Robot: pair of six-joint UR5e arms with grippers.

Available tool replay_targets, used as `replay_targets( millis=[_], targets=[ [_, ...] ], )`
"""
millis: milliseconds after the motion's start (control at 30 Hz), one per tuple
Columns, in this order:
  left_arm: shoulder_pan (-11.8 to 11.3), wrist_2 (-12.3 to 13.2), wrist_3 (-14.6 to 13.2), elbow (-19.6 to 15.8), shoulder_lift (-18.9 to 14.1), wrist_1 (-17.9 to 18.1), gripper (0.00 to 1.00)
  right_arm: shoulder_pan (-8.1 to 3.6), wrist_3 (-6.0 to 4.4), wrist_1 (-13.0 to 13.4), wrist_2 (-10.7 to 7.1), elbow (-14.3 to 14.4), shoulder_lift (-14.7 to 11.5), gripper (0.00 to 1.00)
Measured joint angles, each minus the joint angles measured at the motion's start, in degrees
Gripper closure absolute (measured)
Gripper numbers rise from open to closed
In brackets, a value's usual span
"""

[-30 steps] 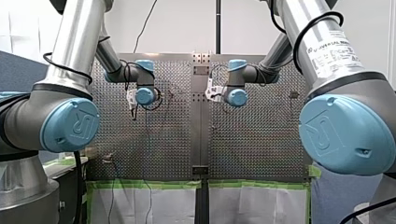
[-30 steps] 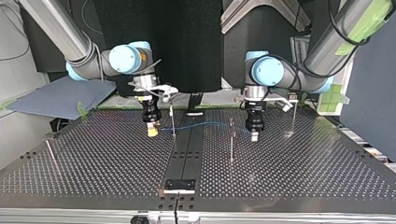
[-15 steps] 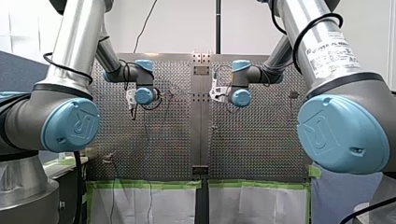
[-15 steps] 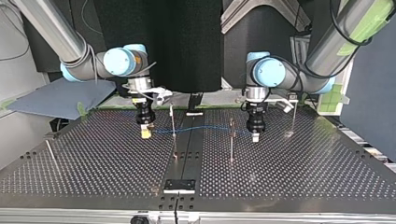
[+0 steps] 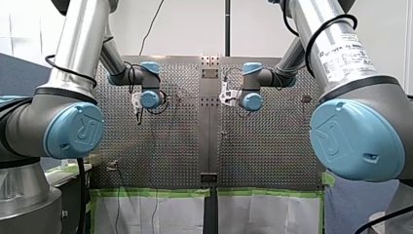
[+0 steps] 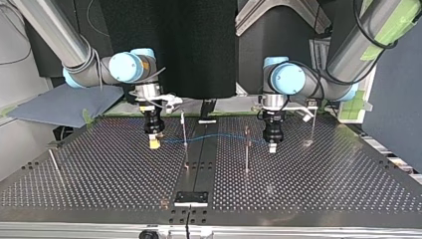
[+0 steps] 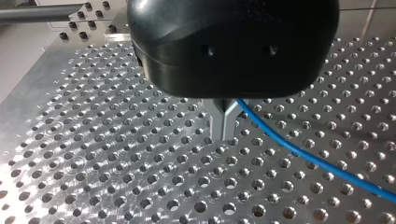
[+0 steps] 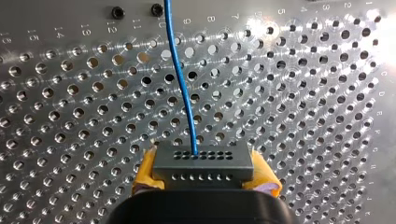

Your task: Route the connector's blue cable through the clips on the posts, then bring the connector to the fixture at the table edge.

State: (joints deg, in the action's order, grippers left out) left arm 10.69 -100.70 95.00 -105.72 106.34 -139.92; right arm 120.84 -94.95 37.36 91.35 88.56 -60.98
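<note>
Yellow pads (image 8: 145, 169) of my right tool (image 8: 203, 170) press on both short ends of the dark connector (image 8: 201, 161). The tool is clamped on it, open only as wide as the block. From a hole in the connector's face the blue cable (image 8: 182, 84) runs away ahead of the tool, over the perforated tabletop (image 8: 303, 116). In the top view this tool hangs at centre left of the frame.

At centre right of that view hangs my left tool (image 7: 223, 135), its 2 metal fingers (image 7: 217, 123) squeezed together with their tips touching. The cable comes out beside their upper part, under the black body, and slants off to one side, so this tool is clenched on the cable.

Between the 2 tools the cable hangs in a shallow line and crosses 2 thin posts (image 6: 184, 127). Whether it is caught on them cannot be told. The fixture (image 6: 191, 197) sits at bottom centre of the top view, well apart from the connector.
</note>
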Motion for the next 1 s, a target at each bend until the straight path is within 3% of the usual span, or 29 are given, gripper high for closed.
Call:
replay_targets(
  millis=[167,200,233,267,300,333,400,533,567,600,633,700,1000],
  targets=[
    [-0.02,-0.1,-0.01,0.01,-0.01,-0.51,0.98,0.01,-0.05,-0.08,-0.2,0.0,0.05,1.0],
    [-0.02,-0.15,-0.03,0.01,-0.02,-0.66,0.86,0.02,-0.06,-0.11,-0.22,0.0,0.06,1.0],
    [-0.02,-0.26,-0.08,0.01,-0.02,-0.82,0.86,0.02,-0.07,-0.14,-0.24,0.0,0.05,1.0],
    [-0.03,-0.42,-0.14,0.01,-0.02,-0.97,0.67,0.03,-0.07,-0.19,-0.26,0.0,0.06,1.0],
    [-0.02,-0.75,-0.27,0.01,-0.03,-1.26,0.55,0.03,-0.06,-0.24,-0.27,0.0,0.07,1.0],
    [-0.01,-1.07,-0.43,0.01,-0.03,-1.56,0.55,0.03,-0.07,-0.28,-0.27,0.0,0.07,1.0],
    [0.08,-1.97,-1.04,0.01,-0.03,-2.41,0.43,0.04,-0.07,-0.4,-0.28,-0.01,0.1,1.0],
    [0.25,-2.73,-2.04,0.01,-0.04,-3.56,0.43,0.1,-0.04,-0.57,-0.28,0.0,0.14,1.0],
    [0.21,-2.55,-2.02,0.01,-0.04,-3.74,0.39,0.12,-0.05,-0.58,-0.28,0.0,0.15,1.0],
    [0.18,-2.18,-1.87,0.01,-0.04,-3.9,0.28,0.14,-0.05,-0.59,-0.29,0.0,0.16,1.0],
    [0.14,-1.88,-1.65,0.01,-0.04,-3.97,0.28,0.16,-0.06,-0.6,-0.29,-0.01,0.17,1.0],
    [0.01,-1.03,-0.93,0.01,-0.04,-4.07,0.02,0.19,-0.07,-0.61,-0.29,0.0,0.2,1.0],
    [-0.23,3.13,2.89,0.01,-0.77,-5.51,0.02,0.29,-0.01,-0.87,-0.28,-0.01,0.27,1.0]
  ],
)
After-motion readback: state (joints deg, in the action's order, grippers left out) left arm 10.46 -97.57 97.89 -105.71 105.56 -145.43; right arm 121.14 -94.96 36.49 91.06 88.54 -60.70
